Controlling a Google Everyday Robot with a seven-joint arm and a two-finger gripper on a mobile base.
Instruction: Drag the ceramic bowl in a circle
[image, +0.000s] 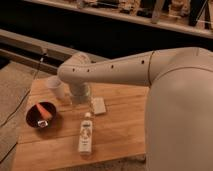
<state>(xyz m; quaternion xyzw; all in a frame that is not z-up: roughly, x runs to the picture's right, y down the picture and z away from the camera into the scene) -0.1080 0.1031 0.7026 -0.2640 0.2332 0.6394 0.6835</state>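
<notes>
The arm (125, 67) filled the right of my view, a bulky white shell reaching left across the scene to a rounded joint, from which the last link dropped down toward the table (120, 130). The table was a light wooden one, and everything I cared about lay on its left half.

The gripper (80, 99) hung at the end of that dropped link, well above the back part of the table. Most of it was hidden behind the link. As far as I could make out it stood wide, with nothing in it, and it touched none of the things around it.

The bowl (34, 119) sat to the gripper's left and nearer to me, close to the table's left edge and well apart from the gripper. It was dark, glossy and upright.

The bottle (86, 134) lay on its side in front of the gripper, on my side of it. Its cap end pointed back toward the gripper, and it was clear of the bowl.

The cup (56, 86), pale and see-through, stood upright just to the gripper's left, behind the bowl.

A small flat white pad (98, 105) lay just to the gripper's right.

The orange piece (45, 109) rested inside the bowl, against its far side.
</notes>
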